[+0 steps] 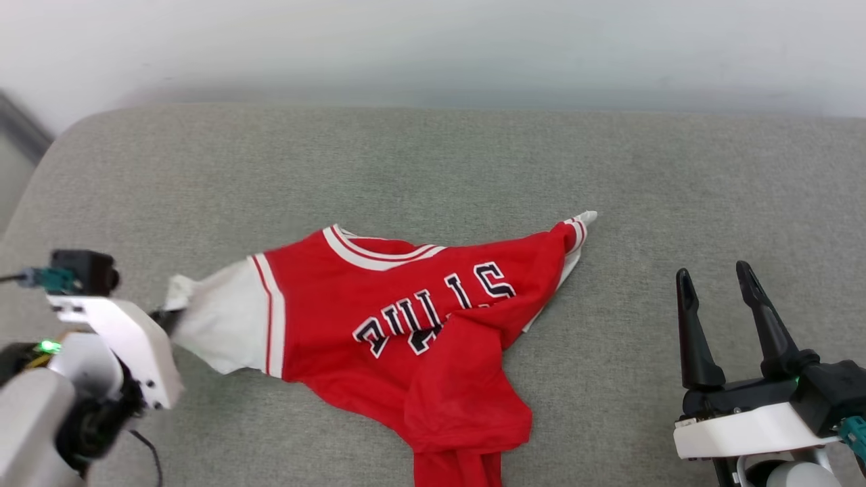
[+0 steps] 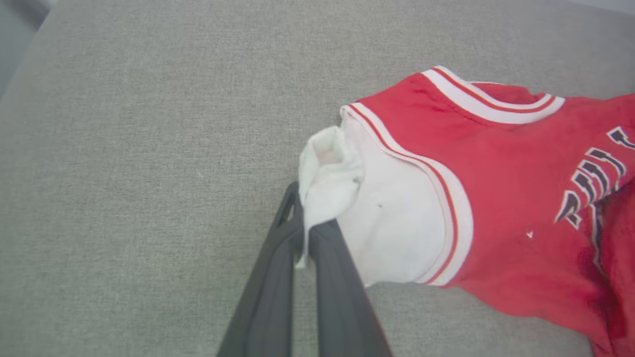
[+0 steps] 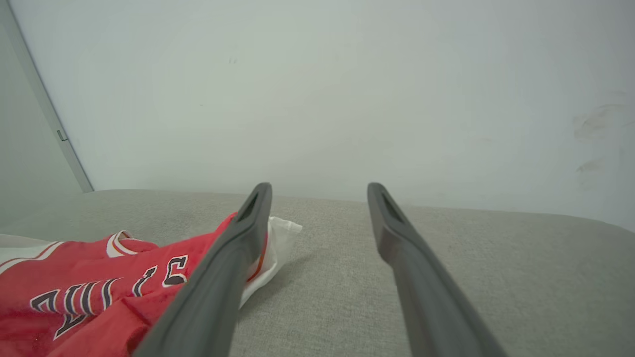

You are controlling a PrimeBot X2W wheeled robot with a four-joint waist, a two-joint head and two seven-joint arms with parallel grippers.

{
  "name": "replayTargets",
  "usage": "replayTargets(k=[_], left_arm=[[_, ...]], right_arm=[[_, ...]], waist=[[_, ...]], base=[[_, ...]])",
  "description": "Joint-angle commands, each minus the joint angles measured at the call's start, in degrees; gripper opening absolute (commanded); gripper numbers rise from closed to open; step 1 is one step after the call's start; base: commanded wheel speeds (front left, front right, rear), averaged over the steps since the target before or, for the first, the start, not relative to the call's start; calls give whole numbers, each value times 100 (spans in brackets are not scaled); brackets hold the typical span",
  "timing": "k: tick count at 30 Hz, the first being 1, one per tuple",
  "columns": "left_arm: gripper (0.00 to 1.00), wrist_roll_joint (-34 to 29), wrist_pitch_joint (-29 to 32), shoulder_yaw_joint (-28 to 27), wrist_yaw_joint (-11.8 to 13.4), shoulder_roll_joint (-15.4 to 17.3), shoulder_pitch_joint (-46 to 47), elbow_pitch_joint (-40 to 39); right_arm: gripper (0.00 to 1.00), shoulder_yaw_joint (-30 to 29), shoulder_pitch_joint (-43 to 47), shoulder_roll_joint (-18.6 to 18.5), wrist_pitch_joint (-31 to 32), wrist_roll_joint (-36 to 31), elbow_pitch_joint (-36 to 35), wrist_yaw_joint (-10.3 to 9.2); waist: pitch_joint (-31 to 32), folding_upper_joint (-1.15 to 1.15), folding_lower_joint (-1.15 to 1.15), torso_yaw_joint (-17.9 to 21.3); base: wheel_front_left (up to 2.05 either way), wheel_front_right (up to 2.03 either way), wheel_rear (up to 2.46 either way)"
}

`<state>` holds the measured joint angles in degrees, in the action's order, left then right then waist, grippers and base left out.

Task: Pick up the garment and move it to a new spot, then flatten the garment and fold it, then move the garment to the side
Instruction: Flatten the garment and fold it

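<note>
The garment (image 1: 406, 318) is a red jersey with white sleeves and black lettering, lying crumpled across the middle of the grey cushion, its lower part folded over itself. My left gripper (image 2: 305, 230) is shut on the tip of its white left sleeve (image 2: 327, 183), which bunches above the fingers. In the head view that gripper (image 1: 166, 316) sits at the left, mostly behind its white wrist housing. My right gripper (image 1: 716, 279) stands open to the right of the garment, apart from it, with nothing between its fingers (image 3: 238, 248). The garment (image 3: 99, 292) lies to its left.
The grey cushion (image 1: 676, 169) has bare fabric behind the garment and on the right. A pale wall (image 3: 317, 89) rises behind the cushion's far edge. The cushion's rounded left corner (image 1: 74, 135) drops off to the left.
</note>
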<state>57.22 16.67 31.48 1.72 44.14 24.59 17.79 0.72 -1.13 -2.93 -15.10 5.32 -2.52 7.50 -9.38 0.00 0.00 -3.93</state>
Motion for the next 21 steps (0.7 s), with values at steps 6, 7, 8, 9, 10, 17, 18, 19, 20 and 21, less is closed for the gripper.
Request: replayTargets(k=[6, 7, 8, 9, 10, 17, 18, 19, 20, 21], left_arm=[[100, -301, -870, 55, -76, -284, -283, -358], [100, -505, -1316, 71, -139, -376, -293, -476], [100, -505, -1316, 71, -139, -376, -293, -476], [100, -612, -1539, 72, -156, -430, -303, -534], [100, -728, -1765, 71, -160, -448, -323, -592], [100, -1775, -3067, 124, 196, -675, -567, -1202], [100, -1951, -3115, 136, 278, -717, -631, -1295], [100, -2067, -3156, 128, 343, -777, -694, -1398], [100, -2152, -3161, 90, 406, -844, -746, -1487], [100, -2273, -3180, 63, 460, -876, -812, -1584]], right_arm=[[100, 6, 36, 10, -9, 32, 45, -2], [100, 10, 29, 10, -9, 17, 46, -2], [100, 10, 29, 10, -9, 17, 46, -2], [100, 1, 35, 10, -9, 12, 47, -2], [100, -8, 44, 10, -9, 10, 46, -2], [100, -88, 180, 11, -9, -86, -1, -2], [100, -66, 215, -14, 2, -119, 35, -2], [100, -39, 213, -50, 72, -111, 54, -2], [100, 5, 186, -108, 172, -77, 54, -2], [100, 54, 120, -207, 288, -55, 25, -2]], waist=[[93, 0, 0, -136], [127, 0, 0, -159], [127, 0, 0, -159], [150, 0, 0, -173], [169, 0, 0, -186], [315, 0, 0, -356], [327, 0, 0, -389], [330, 0, 0, -426], [323, 0, 0, -459], [312, 0, 0, -493]], base=[[0, 0, 0], [0, 0, 0], [0, 0, 0], [0, 0, 0], [0, 0, 0], [0, 0, 0], [0, 0, 0], [0, 0, 0], [0, 0, 0], [0, 0, 0]])
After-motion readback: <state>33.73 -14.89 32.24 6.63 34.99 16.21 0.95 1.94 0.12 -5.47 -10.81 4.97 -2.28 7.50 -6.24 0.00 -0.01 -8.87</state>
